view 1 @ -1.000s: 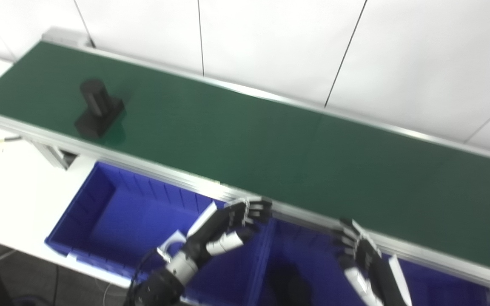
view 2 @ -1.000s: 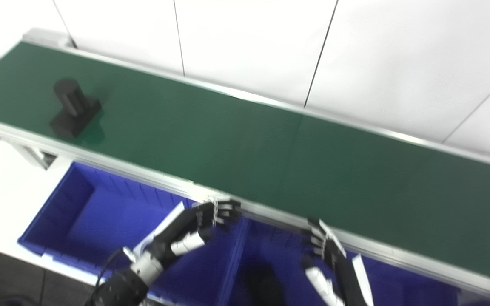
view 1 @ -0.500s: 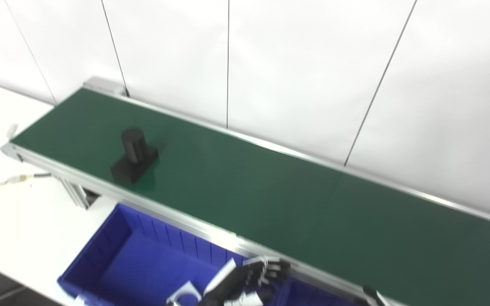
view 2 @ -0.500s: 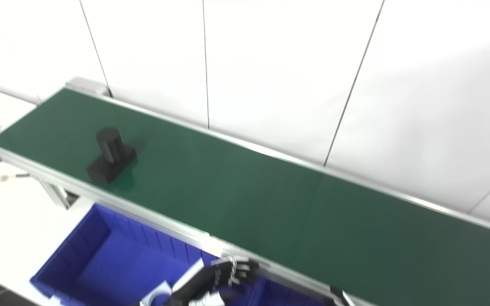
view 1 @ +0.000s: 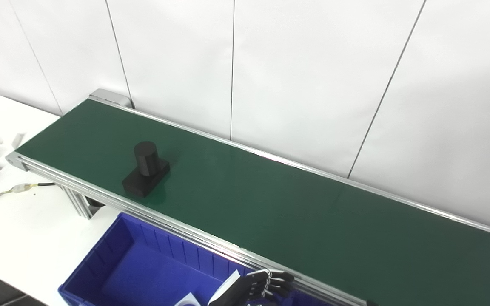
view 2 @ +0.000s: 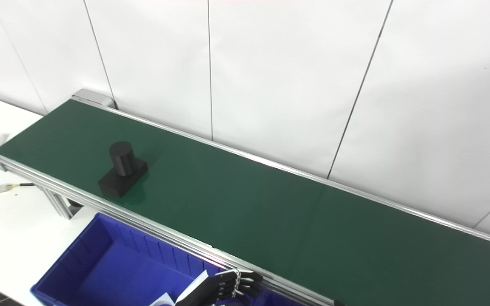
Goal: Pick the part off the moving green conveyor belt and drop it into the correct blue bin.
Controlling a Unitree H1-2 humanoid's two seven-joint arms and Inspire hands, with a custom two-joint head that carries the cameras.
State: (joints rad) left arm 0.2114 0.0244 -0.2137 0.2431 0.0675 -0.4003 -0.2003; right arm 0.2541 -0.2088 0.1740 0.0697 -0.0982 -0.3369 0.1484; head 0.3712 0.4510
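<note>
I am steering from afar, looking down along a long green conveyor belt (view 1: 270, 208) with silver aluminium rails that runs from far left to near right along a white panelled wall. The part, a matt black block with a short upright cylinder on a rectangular base (view 1: 146, 169), sits on the belt toward its left end, near the front rail, touching nothing else. Below the rail on the near side is an open blue plastic bin (view 1: 113, 255), standing on a white tabletop (view 1: 28, 221). My left hand (view 1: 257, 290) shows only at the bottom edge, just beside the rail, its dark fingers loosely curled and holding nothing. I see only a dark speck where my right hand might be, so I cannot tell its state. I judge the best approach is to wait, let the belt bring the part nearer, then close around the cylinder from above.
</note>
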